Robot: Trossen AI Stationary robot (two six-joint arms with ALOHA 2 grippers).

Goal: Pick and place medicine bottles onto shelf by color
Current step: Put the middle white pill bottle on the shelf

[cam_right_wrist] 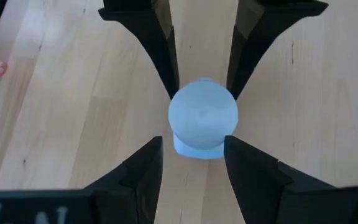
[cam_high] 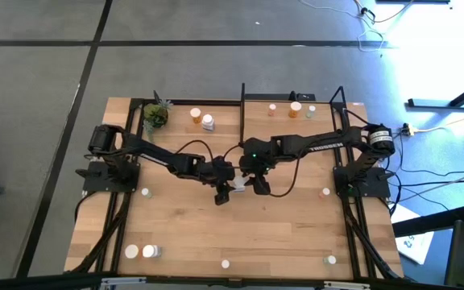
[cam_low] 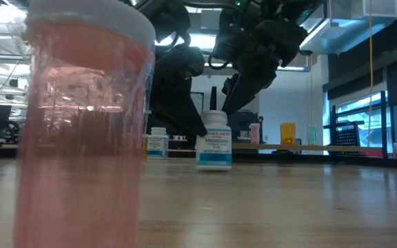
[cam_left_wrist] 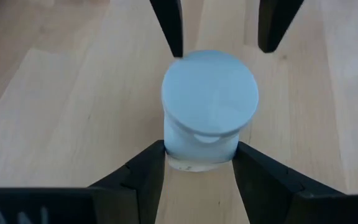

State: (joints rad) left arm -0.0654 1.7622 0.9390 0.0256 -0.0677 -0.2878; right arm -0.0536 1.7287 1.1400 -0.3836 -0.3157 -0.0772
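Pink bottle [cam_low: 81, 124] looms right against the low camera; behind it a white bottle [cam_low: 214, 141] stands upright on the table [cam_low: 309, 200] under both arms. From above, the 2 arms reach inward and meet mid-table. Left gripper [cam_left_wrist: 197, 163] clamps that bottle's body. Right gripper [cam_right_wrist: 192, 155] brackets it from the opposite side; I can't tell if it grips.

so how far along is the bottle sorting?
Done: a few small bottles, pink, orange and green, stand on the light wooden shelf at the far edge. In hand: the left gripper and right gripper both flank one white-capped bottle mid-table; the left one pinches it. Left: white bottles scattered along the near edge and sides.
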